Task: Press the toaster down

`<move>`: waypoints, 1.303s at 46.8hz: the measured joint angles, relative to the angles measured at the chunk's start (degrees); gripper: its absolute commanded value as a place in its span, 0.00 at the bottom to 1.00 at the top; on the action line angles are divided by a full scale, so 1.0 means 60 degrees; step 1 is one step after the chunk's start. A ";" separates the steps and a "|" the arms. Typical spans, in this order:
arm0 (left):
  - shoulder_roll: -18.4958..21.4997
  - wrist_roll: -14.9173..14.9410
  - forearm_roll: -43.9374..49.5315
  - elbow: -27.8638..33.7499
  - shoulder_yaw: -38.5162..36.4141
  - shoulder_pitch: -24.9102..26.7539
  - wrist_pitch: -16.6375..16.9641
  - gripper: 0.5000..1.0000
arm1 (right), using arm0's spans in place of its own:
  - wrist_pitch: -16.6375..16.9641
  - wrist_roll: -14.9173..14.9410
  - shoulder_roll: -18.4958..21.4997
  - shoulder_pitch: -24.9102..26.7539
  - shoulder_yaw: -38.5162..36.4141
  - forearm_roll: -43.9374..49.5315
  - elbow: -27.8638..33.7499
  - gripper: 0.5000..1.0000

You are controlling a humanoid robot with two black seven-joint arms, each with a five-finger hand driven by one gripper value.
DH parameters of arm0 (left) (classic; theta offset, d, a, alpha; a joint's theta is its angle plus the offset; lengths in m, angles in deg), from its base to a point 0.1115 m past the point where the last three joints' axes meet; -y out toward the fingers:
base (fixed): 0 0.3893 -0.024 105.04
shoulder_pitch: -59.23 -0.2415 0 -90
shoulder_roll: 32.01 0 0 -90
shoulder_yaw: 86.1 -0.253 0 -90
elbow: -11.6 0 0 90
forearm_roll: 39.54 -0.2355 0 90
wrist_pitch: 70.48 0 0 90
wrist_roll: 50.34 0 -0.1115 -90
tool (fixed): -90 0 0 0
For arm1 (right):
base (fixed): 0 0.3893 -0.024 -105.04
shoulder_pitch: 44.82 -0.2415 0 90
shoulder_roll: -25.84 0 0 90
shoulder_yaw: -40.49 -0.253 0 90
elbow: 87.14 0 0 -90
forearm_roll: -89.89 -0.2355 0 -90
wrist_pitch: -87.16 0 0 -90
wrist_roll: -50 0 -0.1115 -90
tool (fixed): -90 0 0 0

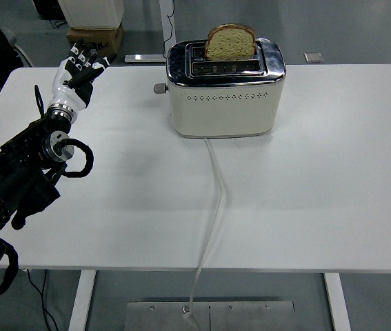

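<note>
Cream-bodied toaster stands at the table's far middle with bread still raised, while the left hand, fingers loosely spread and empty, hangs well left of it, so the approach remains: reach its side lever and push down.

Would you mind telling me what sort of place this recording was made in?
Probably a lab or workshop, not a kitchen: the toaster sits alone on a white height-adjustable table, over a bare grey floor with a cardboard box behind.

no readable text, labels or numbers on any surface in view
</note>
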 measured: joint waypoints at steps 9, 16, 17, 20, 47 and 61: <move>0.0039 0.0010 -0.1121 -0.0005 -0.0025 -0.0097 0.0052 1.00 | 0.0000 0.0000 0.0000 -0.0001 0.0000 0.0000 0.0000 1.00; 0.0057 0.0010 -0.1741 -0.0012 -0.0102 -0.0121 0.0667 1.00 | 0.0000 0.0006 0.0000 -0.0001 0.0000 0.0000 0.0000 1.00; 0.0058 0.0010 -0.1867 -0.0011 -0.0110 -0.0121 0.0832 1.00 | 0.0000 0.0007 0.0000 -0.0001 0.0000 0.0000 0.0000 1.00; 0.0061 0.0010 -0.2066 -0.0005 -0.0147 -0.0122 0.1351 1.00 | 0.0000 0.0008 0.0000 -0.0001 0.0000 0.0000 0.0000 1.00; 0.0869 0.0007 -0.2953 0.1377 -0.1649 -0.0369 0.1042 1.00 | 0.0000 0.0004 0.0000 0.0000 0.0000 0.0000 0.0000 1.00; 0.2026 0.0012 -0.4654 0.3072 -0.2265 -0.0529 0.1085 1.00 | 0.0000 0.0003 0.0000 0.0002 -0.0001 0.0000 0.0002 1.00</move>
